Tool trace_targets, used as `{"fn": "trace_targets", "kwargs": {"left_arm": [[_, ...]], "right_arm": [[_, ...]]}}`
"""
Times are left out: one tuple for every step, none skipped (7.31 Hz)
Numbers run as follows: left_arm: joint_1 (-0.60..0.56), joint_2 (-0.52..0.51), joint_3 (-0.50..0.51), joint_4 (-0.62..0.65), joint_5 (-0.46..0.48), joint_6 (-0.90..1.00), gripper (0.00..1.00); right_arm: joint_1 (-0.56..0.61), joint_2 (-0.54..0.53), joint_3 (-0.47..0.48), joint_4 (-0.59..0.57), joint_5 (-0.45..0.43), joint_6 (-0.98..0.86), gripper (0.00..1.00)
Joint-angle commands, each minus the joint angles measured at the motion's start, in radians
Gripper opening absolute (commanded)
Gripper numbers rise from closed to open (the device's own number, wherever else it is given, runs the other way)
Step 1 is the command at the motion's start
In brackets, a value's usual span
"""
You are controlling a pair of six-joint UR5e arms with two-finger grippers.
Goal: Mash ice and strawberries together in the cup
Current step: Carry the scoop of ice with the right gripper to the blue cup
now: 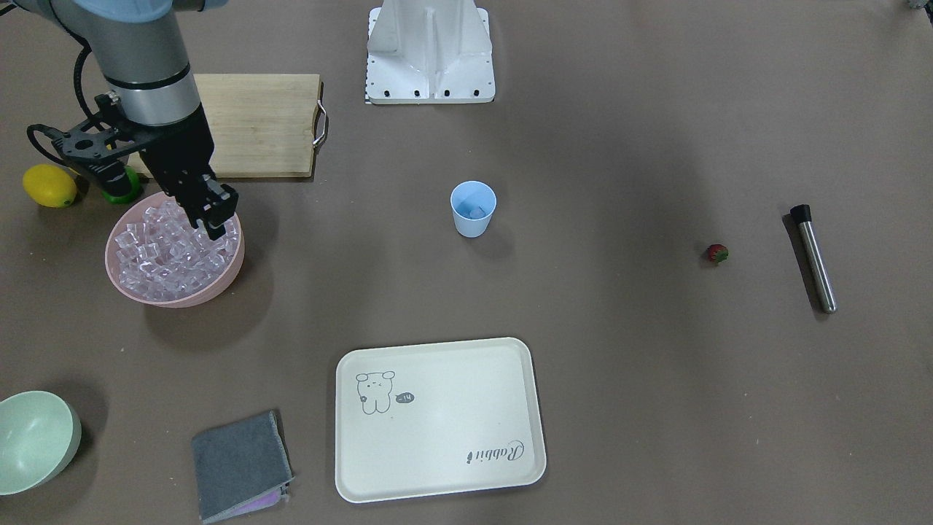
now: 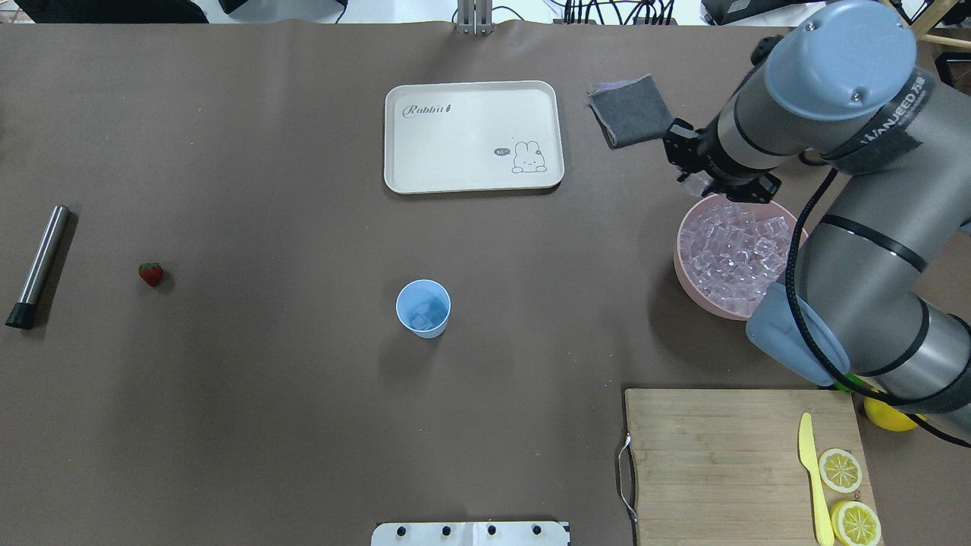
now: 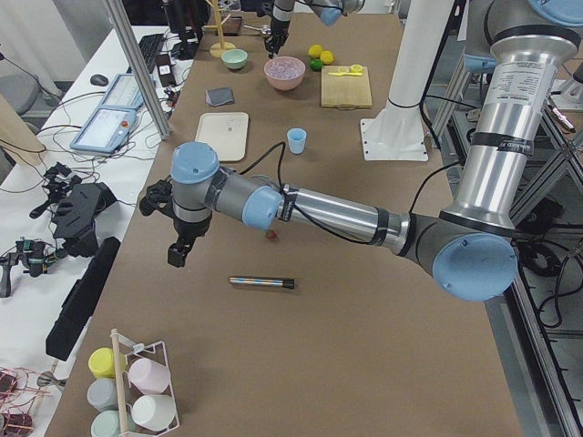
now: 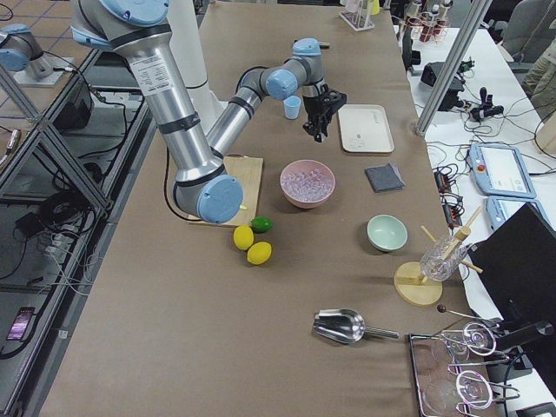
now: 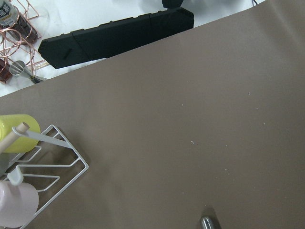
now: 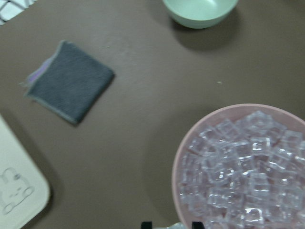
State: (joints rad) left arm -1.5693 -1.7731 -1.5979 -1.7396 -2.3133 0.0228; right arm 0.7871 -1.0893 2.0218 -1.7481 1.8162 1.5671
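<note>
The light-blue cup (image 1: 473, 209) stands upright mid-table with a bluish-looking ice cube (image 2: 428, 315) inside. More ice (image 1: 164, 251) fills the pink bowl (image 1: 213, 290). My right gripper (image 1: 211, 230) hangs just over that bowl's rim, and in the right wrist view a clear cube shows between its fingertips (image 6: 147, 224). The strawberry (image 1: 717, 253) lies alone on the table, far from the cup. My left gripper (image 3: 175, 257) appears only in the exterior left view, raised over the table's end beyond the strawberry; I cannot tell its state.
A steel muddler (image 1: 814, 259) lies past the strawberry. A cream tray (image 1: 437, 419), grey cloth (image 1: 240, 463) and pale-green bowl (image 1: 33, 437) lie along the operators' side. A cutting board (image 1: 255, 124), lemon (image 1: 49, 185) and lime (image 1: 124, 188) sit behind the pink bowl.
</note>
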Motion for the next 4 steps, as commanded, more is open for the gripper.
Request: {"fn": "trace_targets", "kwargs": {"left_arm": [[-0.027, 0.044, -0.002, 0.000, -0.005, 0.000, 0.98], [-0.028, 0.046, 0.009, 0.003, -0.002, 0.000, 0.98], [-0.028, 0.067, 0.021, 0.002, -0.003, 0.002, 0.98], [-0.029, 0.093, 0.019, -0.003, -0.003, 0.000, 0.98]], "right_arm": [[-0.084, 0.049, -0.079, 0.349, -0.011, -0.115, 0.00], [-0.138, 0.051, -0.127, 0.490, -0.046, -0.210, 0.00], [-0.199, 0.052, -0.140, 0.556, -0.119, -0.270, 0.00], [-0.244, 0.069, -0.140, 0.567, -0.139, -0.324, 0.00]]}}
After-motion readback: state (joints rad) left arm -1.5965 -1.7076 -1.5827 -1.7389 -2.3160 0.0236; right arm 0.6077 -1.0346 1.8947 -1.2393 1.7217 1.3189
